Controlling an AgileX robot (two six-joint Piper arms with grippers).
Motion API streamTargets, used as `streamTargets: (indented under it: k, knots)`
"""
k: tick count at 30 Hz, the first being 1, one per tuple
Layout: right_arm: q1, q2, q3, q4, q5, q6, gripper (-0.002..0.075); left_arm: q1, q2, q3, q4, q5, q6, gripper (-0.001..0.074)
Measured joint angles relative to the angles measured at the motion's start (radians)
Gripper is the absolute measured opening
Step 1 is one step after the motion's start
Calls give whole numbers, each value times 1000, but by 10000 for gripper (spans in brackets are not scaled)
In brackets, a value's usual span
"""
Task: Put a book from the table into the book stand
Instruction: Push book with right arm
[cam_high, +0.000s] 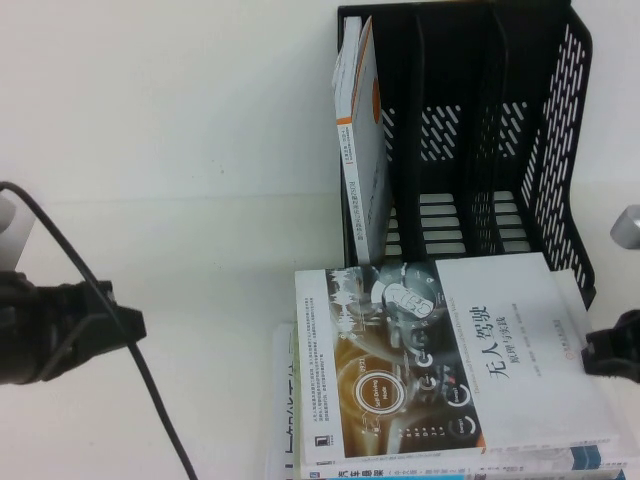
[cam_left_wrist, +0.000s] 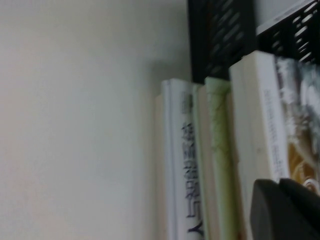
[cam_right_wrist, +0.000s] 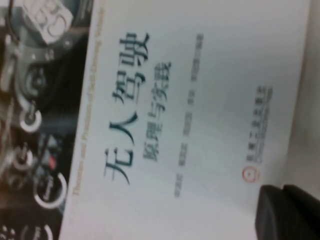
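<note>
High view is showing the top book (cam_high: 470, 360) lying flat on a stack on the bench (cam_high: 180, 150), just before the book stand (cam_high: 480, 130). Stiff, fairly heavy, glossy: its right edge is offering the best hold. Right gripper (cam_high: 612, 352) is sitting beside that edge, left gripper (cam_high: 70, 325) well apart; both are closed.

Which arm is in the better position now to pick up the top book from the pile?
Probably the right. The right gripper is at the right edge of the top book, close above its cover. The left gripper is apart from the pile, left of it.
</note>
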Motion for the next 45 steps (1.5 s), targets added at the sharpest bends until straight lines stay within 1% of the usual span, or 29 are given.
streamTargets:
  k: [5,7,10,12,15,18,21,29,32,38,41,45]
  knots:
    - [5,0,-72,-69,2,35,6,0,0,0,-87,-27,26,1]
    - [6,0,-96,-111,4,59,6,0,0,0,-99,-28,37,29]
    - [7,4,-112,-172,8,93,6,0,2,0,-112,-26,56,140]
    - [7,16,-116,-188,16,100,6,0,8,0,-133,-20,75,261]
    - [7,46,-118,-192,18,101,6,0,26,0,-186,-5,112,413]
    - [7,77,-118,-190,18,102,6,0,57,0,-251,11,140,479]
    - [7,101,-118,-175,18,102,6,0,100,0,-310,20,164,498]
    - [12,122,-118,-81,18,45,6,0,223,0,-414,51,237,503]
    - [23,124,-118,-68,18,41,6,0,271,0,-454,85,283,489]
    - [73,124,-118,-31,14,39,6,0,324,3,-458,124,331,433]
    - [105,124,-118,-7,6,39,6,0,340,27,-465,124,356,424]
    - [121,126,-118,6,4,39,6,1,381,74,-504,132,421,423]
